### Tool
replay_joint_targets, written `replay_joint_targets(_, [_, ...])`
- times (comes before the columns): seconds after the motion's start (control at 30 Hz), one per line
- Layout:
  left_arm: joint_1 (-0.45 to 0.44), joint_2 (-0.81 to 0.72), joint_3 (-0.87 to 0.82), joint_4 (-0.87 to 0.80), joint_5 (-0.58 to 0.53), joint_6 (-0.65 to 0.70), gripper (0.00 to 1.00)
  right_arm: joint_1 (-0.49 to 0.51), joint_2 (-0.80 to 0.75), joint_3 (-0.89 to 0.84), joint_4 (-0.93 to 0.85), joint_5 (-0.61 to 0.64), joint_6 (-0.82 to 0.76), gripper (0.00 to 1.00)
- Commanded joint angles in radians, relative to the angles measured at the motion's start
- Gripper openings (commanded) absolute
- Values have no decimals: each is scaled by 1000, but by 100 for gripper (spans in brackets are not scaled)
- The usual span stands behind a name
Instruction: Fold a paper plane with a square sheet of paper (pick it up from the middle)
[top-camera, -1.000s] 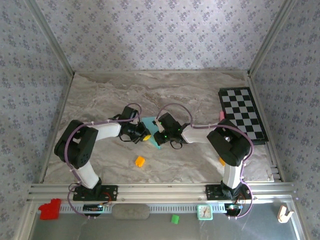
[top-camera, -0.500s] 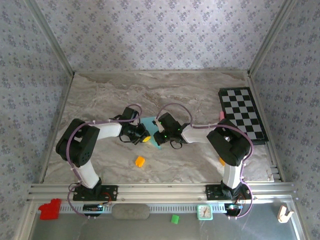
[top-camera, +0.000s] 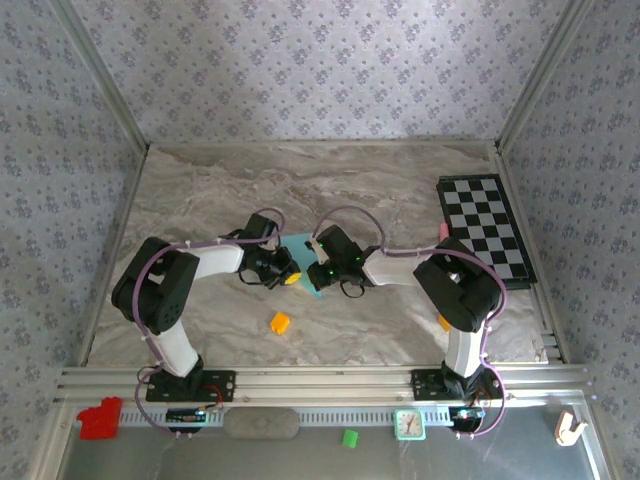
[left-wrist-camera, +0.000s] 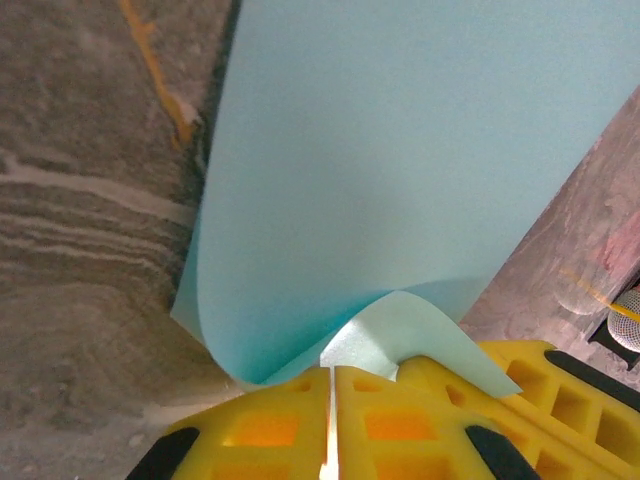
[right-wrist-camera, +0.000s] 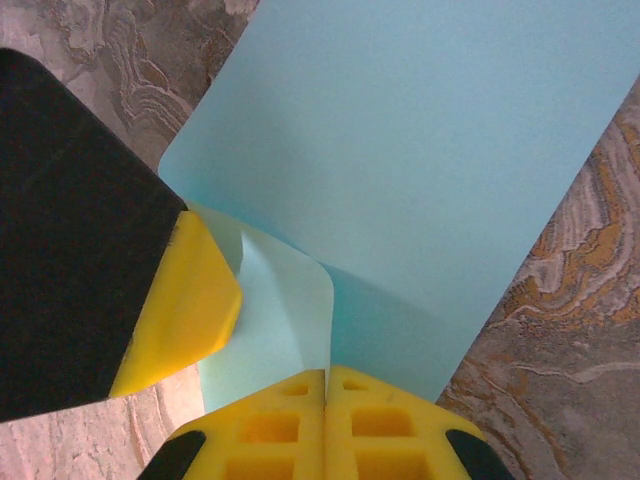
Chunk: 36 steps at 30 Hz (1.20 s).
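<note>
The square sheet of paper (top-camera: 300, 248) is teal-blue and lies at the middle of the marble table, mostly hidden under the two wrists. In the left wrist view the sheet (left-wrist-camera: 400, 150) curls up at its near edge into my left gripper (left-wrist-camera: 331, 372), whose yellow fingers are shut on it. In the right wrist view the sheet (right-wrist-camera: 420, 150) rises in a raised fold into my right gripper (right-wrist-camera: 326, 375), also shut on it. The two grippers (top-camera: 292, 275) (top-camera: 318, 272) meet almost tip to tip. The left gripper's yellow finger (right-wrist-camera: 180, 300) sits just left of the right one.
A black-and-white checkered board (top-camera: 485, 230) lies at the table's right edge. One orange cube (top-camera: 279, 322) sits in front of the grippers, another (top-camera: 443, 323) beside the right arm's base. The far half of the table (top-camera: 330, 180) is bare marble.
</note>
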<state>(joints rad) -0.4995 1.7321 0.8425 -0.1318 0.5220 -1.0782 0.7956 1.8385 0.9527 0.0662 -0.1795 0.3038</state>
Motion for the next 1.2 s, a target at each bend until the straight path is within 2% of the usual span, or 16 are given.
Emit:
replay_joint_targets(0.0, [-2,-6,46,-52,-23,37,11,-9,22,3,-76,6,15,2])
replay_joint_targets(0.33, [48,15,116,-107,-44,96,12,-10,21,4,-79,1,14,2])
replay_joint_targets(0.83, [105,209,362,-341,-123,241,13,-12,6,12,-93,4,15,2])
replay_joint_targets(1.17, [106,263,370,-399,-141,265,11,-16,-11,9,-88,9,20,2])
